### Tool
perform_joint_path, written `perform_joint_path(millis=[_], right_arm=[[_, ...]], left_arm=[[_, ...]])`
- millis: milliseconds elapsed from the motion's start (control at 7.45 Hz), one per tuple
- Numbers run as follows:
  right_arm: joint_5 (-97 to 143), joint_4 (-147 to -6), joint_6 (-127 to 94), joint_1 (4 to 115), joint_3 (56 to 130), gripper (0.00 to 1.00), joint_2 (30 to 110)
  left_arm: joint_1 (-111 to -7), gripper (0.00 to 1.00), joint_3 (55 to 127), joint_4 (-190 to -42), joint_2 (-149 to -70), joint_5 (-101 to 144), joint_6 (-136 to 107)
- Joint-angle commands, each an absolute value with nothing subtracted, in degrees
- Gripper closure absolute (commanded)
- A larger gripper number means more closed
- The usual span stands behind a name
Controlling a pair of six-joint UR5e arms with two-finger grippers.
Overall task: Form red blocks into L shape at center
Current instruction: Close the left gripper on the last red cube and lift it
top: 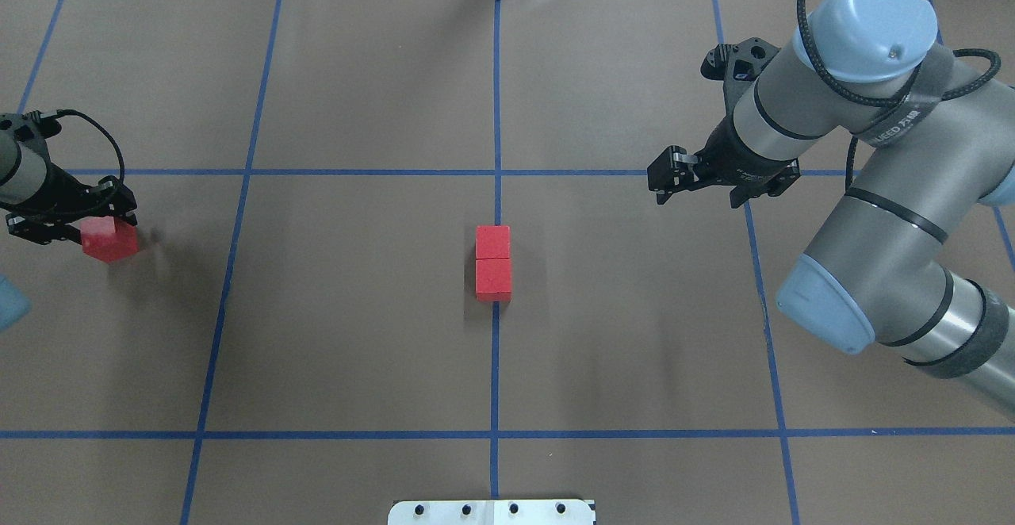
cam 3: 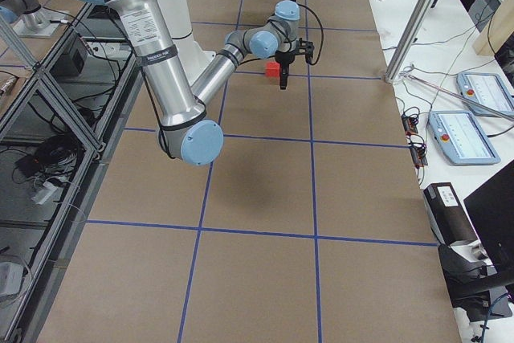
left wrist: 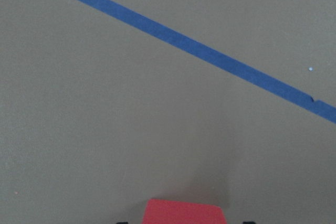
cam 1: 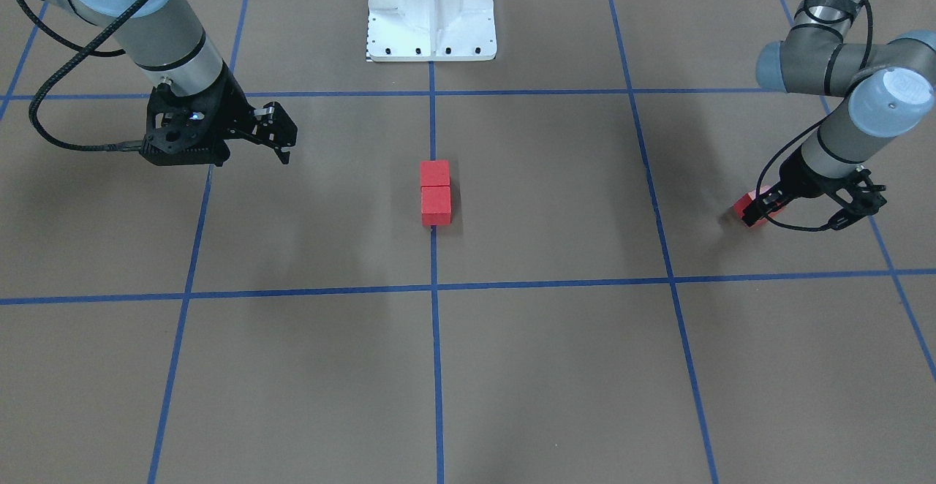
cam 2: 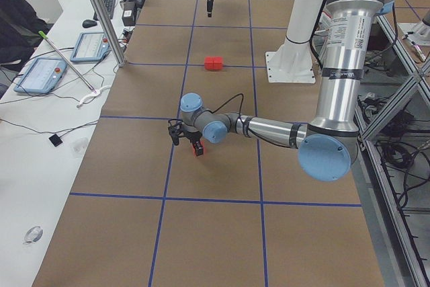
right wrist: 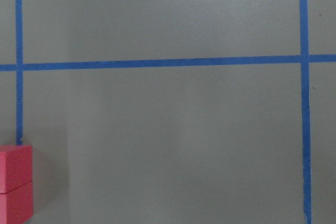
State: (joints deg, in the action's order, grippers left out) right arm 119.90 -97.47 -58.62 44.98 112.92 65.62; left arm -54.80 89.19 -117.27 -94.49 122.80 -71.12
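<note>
Two red blocks (top: 493, 242) (top: 493, 279) lie touching end to end on the middle vertical tape line, in the middle row of squares; they also show in the front view (cam 1: 435, 174) (cam 1: 436, 206) and at the left edge of the right wrist view (right wrist: 13, 182). The third red block (top: 109, 239) is far out on my left side, between the fingers of my left gripper (top: 99, 228), which is still open and closing on it at or just above the floor. It shows in the front view (cam 1: 752, 210) and the left wrist view (left wrist: 184, 212). My right gripper (top: 662, 184) hangs open and empty to the right of the centre.
The white robot base plate (cam 1: 431, 9) stands at the middle of my edge of the floor. Blue tape lines (top: 496, 113) divide the brown floor into squares. Operator desks with tablets (cam 2: 40, 75) run along the far side.
</note>
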Motion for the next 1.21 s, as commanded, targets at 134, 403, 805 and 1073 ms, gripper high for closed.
perform_joint_path(millis=[134,403,805,1073], right_arm=[[119.79,-97.47,-58.62,44.91,112.76,0.00,65.74],[119.79,-97.47,-58.62,44.91,112.76,0.00,65.83],[119.79,-97.47,-58.54,44.91,112.59,0.00,65.92],[119.79,-97.47,-58.54,45.00,112.59,0.00,66.00]], left_arm=[[-54.84,0.35,89.03,-117.25,-94.40,122.87,-70.32],[-54.84,1.00,89.12,-117.16,-95.00,123.66,-68.74],[-56.16,1.00,93.24,-115.76,-95.36,127.97,-79.00],[-55.81,1.00,94.48,-115.14,-100.78,127.79,-92.97]])
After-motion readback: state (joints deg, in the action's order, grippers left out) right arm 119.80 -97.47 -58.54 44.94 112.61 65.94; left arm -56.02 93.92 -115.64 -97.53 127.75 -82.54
